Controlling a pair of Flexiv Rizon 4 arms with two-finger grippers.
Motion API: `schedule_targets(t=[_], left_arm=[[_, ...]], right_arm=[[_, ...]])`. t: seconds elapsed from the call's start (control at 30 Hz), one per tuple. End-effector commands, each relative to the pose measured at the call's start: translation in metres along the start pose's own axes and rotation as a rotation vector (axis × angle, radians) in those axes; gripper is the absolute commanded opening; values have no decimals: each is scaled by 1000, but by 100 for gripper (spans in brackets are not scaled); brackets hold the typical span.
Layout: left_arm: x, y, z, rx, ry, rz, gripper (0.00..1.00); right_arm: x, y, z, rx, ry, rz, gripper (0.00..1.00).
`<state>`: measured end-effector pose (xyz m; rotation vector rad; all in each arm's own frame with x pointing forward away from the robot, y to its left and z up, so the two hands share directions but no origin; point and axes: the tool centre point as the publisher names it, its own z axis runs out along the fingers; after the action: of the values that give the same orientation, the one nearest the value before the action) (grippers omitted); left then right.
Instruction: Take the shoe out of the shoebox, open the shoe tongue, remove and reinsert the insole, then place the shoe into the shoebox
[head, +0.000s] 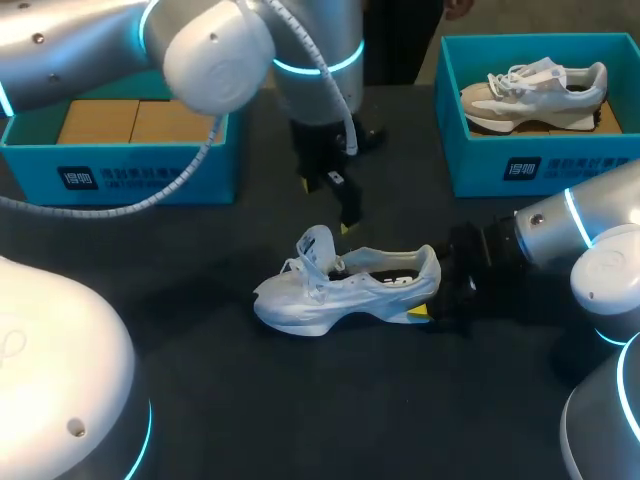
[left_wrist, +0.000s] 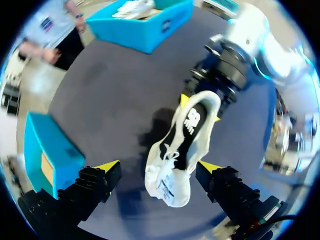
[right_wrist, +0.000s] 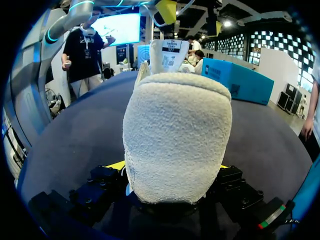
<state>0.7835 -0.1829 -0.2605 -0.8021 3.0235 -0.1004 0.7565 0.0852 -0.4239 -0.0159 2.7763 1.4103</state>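
The white shoe (head: 340, 292) stands on its sole in the middle of the dark surface (head: 250, 400). It is out of both boxes. Its toe points to the robot's left and its heel points to the right.

The right hand (head: 432, 300) comes in low from the right and is clenched on the heel of the shoe. One yellow fingertip (left_wrist: 185, 99) sits on each side of the heel. In the right wrist view, the fuzzy back of the heel fills the space between the fingers (right_wrist: 117, 165).

The left hand (head: 328, 205) hangs above the shoe and does not touch it. It is released, with its two fingers spread wide. In the left wrist view the shoe lies under the gap between them.

The tongue (head: 318, 245) stands up and is pulled toward the toe, so the shoe is open at the top. A white tag shows on the tongue. The dark insole (left_wrist: 192, 117) with a white mark lies flat inside the shoe.

The left shoebox (head: 120, 175) is blue and sits at the far left of the surface, with brown card (head: 130, 120) inside. The right shoebox (head: 540, 165) is blue too and sits at the far right. A second shoe (head: 535, 92) lies in it.
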Motion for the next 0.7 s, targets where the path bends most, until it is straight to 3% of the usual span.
schedule_targets(t=[0.03,0.27,0.3,0.37,0.7], left_arm=[[5,-10,4,-46,28,396,100],[17,-16,10,-44,52,446,100],[19,-17,11,-44,51,446,72],[20,-18,12,-39,58,449,0],[23,-21,14,-42,62,437,0]], right_arm=[[0,-1,7,3,1,0,0],[0,-1,7,3,1,0,0],[0,-1,7,3,1,0,0],[0,-1,7,3,1,0,0],[0,-1,7,3,1,0,0]])
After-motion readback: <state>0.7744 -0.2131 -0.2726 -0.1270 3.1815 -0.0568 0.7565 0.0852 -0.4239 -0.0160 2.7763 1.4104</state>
